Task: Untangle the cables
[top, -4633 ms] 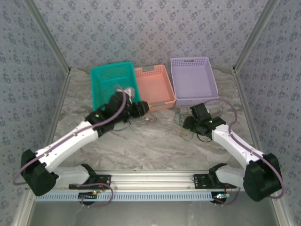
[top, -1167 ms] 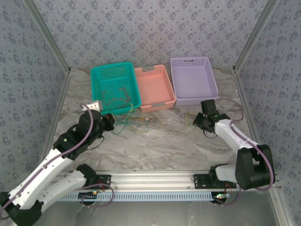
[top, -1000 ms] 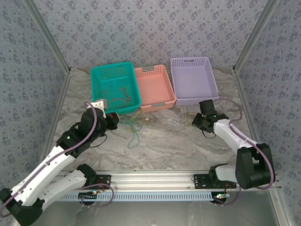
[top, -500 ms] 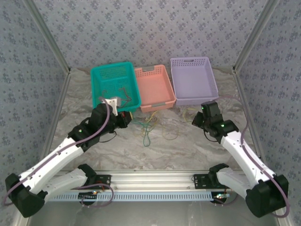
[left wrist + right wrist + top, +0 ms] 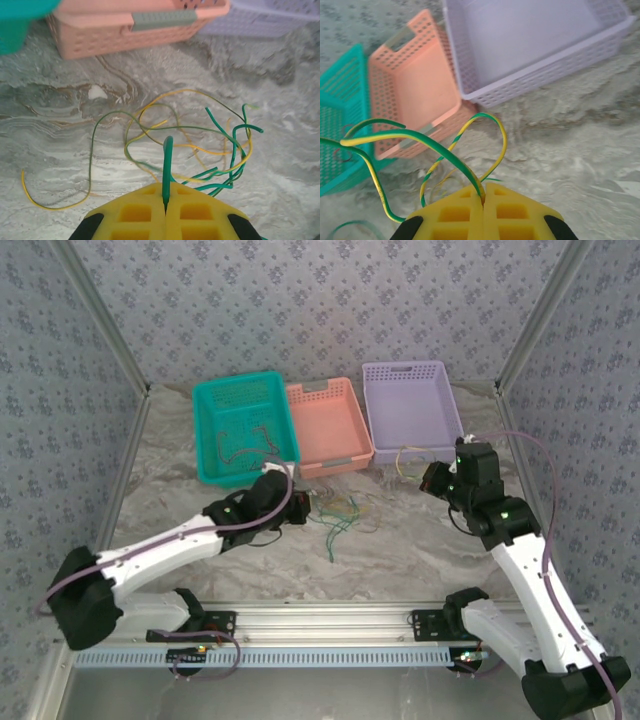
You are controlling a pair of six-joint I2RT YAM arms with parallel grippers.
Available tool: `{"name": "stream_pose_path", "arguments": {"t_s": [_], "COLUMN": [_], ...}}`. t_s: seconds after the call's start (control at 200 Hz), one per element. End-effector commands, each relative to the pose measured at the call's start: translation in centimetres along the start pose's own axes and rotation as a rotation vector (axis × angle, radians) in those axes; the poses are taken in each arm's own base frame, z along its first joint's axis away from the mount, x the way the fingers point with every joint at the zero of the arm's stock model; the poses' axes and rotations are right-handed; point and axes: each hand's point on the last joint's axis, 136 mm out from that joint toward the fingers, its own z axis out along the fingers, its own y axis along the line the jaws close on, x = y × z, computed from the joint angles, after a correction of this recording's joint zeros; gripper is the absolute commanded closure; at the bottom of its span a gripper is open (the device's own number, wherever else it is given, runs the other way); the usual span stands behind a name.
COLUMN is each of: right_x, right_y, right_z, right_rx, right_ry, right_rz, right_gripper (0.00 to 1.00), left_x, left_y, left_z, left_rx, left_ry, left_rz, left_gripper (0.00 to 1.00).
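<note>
Limp cables (image 5: 340,512) in a two-sided pinch.
Left gripper (image 5: 165,197) clamps green wire (image 5: 167,160), right gripper (image 5: 482,196) yellow-green wire (image 5: 395,134); light, springy, probably best pinched near ends.

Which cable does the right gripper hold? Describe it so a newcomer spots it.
Find the lavender plastic basket at back right. Just before its near edge, the right gripper is shut on a green-and-yellow striped wire, held up, unlike the tangle lying mid-table.
</note>
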Motion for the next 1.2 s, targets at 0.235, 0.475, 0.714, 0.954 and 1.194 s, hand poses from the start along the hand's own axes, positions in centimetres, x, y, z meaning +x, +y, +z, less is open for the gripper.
{"name": "stream_pose_path", "arguments": {"t_s": [0.235, 0.475, 0.714, 0.954, 1.194], "right_x": [2.1, 3.3, 4.6, 4.8, 5.6], "right_y": [3.7, 5.8, 6.9, 7.5, 9.2], "right_z": [0.7, 1.1, 1.3, 2.7, 4.0], "right_rx": [-0.237, -0.37, -0.426, -0.404, -0.401], "right_ry": [0.099, 0.162, 0.181, 0.044, -0.103], "right_rz": [-0.145, -0.143, -0.191, -0.309, -0.438], "right_gripper": [1.0, 1.0, 1.0, 1.0, 1.0], "left_x": [-6.6, -8.2, -8.9, -9.0, -7.9], "left_y": [-4.8, -9.5, -8.3, -8.6, -9.1], "left_z": [-2.4, -6.4, -5.0, -4.9, -2.3], "left_rx": [0.081, 0.357, 0.471, 0.574, 0.594], "left_ry": [-0.171, -0.149, -0.091, -0.121, -0.05], "left_rz": [0.057, 0.076, -0.461, -0.863, -0.995], "left_gripper": [0.44, 0.45, 0.36, 0.28, 0.27]}}
